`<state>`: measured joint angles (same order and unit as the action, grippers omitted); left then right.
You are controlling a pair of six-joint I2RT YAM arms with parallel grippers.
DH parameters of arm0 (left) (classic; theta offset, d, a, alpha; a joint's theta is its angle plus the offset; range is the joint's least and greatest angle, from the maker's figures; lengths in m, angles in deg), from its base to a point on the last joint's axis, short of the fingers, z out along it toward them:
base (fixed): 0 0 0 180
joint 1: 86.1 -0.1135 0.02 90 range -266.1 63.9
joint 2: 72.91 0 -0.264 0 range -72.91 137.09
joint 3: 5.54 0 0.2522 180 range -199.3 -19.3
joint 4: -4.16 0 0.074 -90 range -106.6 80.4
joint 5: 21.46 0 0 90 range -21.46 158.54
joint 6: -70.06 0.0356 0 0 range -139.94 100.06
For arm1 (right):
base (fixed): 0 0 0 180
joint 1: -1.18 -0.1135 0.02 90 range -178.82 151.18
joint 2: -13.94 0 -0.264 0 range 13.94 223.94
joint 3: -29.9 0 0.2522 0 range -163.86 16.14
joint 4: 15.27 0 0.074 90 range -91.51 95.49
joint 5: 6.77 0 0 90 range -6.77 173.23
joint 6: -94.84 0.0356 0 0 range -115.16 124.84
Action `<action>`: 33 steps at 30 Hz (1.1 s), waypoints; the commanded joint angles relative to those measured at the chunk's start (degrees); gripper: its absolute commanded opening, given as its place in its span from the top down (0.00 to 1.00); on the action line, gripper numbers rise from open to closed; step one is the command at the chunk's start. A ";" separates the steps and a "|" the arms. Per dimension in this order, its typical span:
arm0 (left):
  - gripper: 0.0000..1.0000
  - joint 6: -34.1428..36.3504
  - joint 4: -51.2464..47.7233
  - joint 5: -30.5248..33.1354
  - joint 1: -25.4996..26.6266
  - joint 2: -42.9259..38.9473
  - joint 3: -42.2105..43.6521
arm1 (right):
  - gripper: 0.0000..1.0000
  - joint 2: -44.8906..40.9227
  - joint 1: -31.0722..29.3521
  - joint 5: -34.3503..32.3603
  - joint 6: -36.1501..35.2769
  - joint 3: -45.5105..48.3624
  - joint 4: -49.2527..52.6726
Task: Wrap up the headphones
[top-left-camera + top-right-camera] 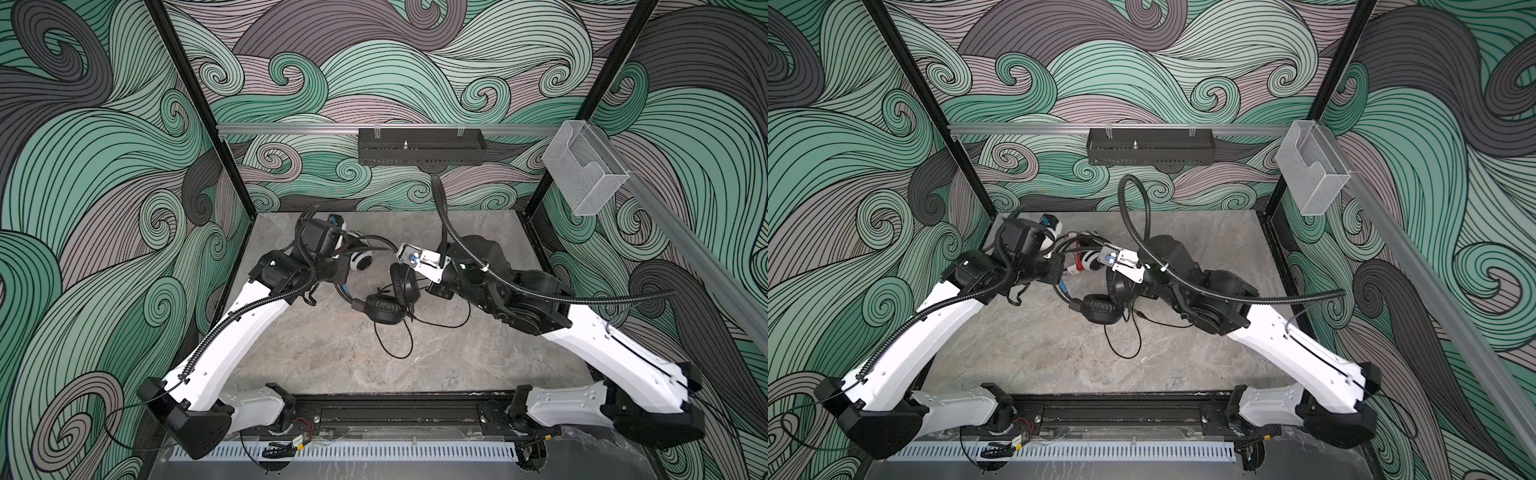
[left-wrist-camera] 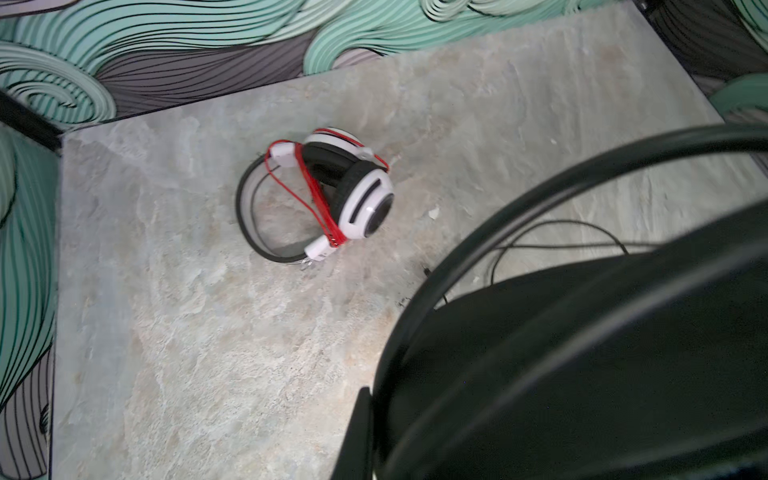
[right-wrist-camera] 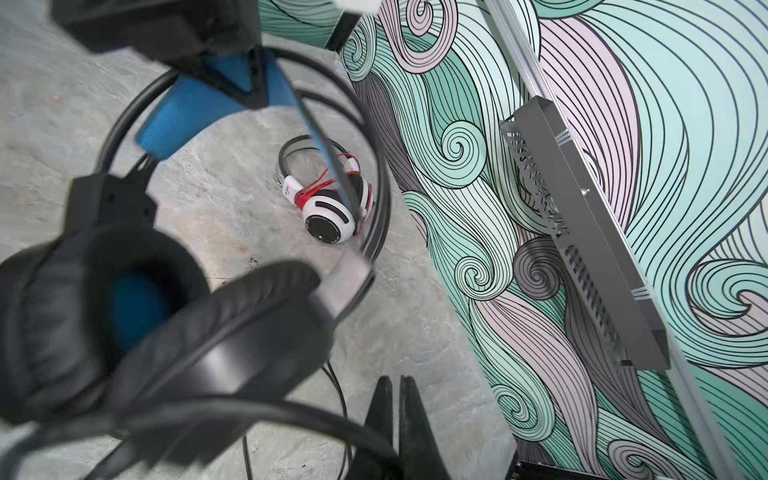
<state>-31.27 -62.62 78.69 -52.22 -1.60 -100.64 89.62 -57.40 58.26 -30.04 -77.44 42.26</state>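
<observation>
Left pincer (image 3: 243, 83) was clamped on the blue-padded band of the black headphones (image 1: 384, 307). From there the band ran across toward the middle, with the cups at the right-hand end. The white headphones (image 2: 332, 187) sat at the back left with their red cable (image 2: 316, 195) bound round them, so I'd call that pair done. The black cable (image 1: 395, 345) lay slack in front of the cups. Right pincer (image 3: 397, 390) was pinched narrow, apparently on that cable beside the cups. I figured the winding was the right arm's job, since it was nearer the cable.
</observation>
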 commanded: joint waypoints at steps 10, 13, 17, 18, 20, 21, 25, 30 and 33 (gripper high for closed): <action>1.00 1.71 10.02 -13.45 2.94 -4.96 8.36 | 0.83 3.91 1.82 -4.80 2.93 -1.10 3.63; 1.00 1.26 12.15 -17.67 2.94 -6.21 10.11 | 0.77 3.47 2.75 -3.63 3.98 -0.49 3.81; 1.00 0.30 13.86 -21.46 3.02 -7.44 11.36 | 0.68 2.51 4.15 -1.99 5.76 0.38 3.87; 1.00 -0.12 14.18 -21.96 3.02 -7.66 11.63 | 0.67 2.31 4.55 -1.68 6.15 0.58 3.81; 1.00 -0.97 14.48 -22.36 3.00 -8.09 11.78 | 0.63 1.80 5.41 -0.95 7.34 0.81 3.86; 1.00 -1.26 14.43 -22.45 3.02 -8.19 11.66 | 0.63 1.46 5.87 -0.33 7.82 0.93 3.87; 1.00 -2.32 13.91 -22.07 3.04 -8.45 10.44 | 0.63 -0.11 7.99 3.36 10.15 2.25 3.24; 1.00 -1.69 11.40 -21.93 2.98 -8.73 6.76 | 0.56 -4.31 11.06 11.55 13.08 7.14 -1.23; 1.00 -1.20 8.82 -21.88 3.02 -8.46 3.74 | 0.49 -7.37 13.42 16.71 15.14 11.39 -5.72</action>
<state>-31.10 -53.68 59.28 -49.53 -8.53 -91.75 84.70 -45.60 67.79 -18.43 -68.44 41.60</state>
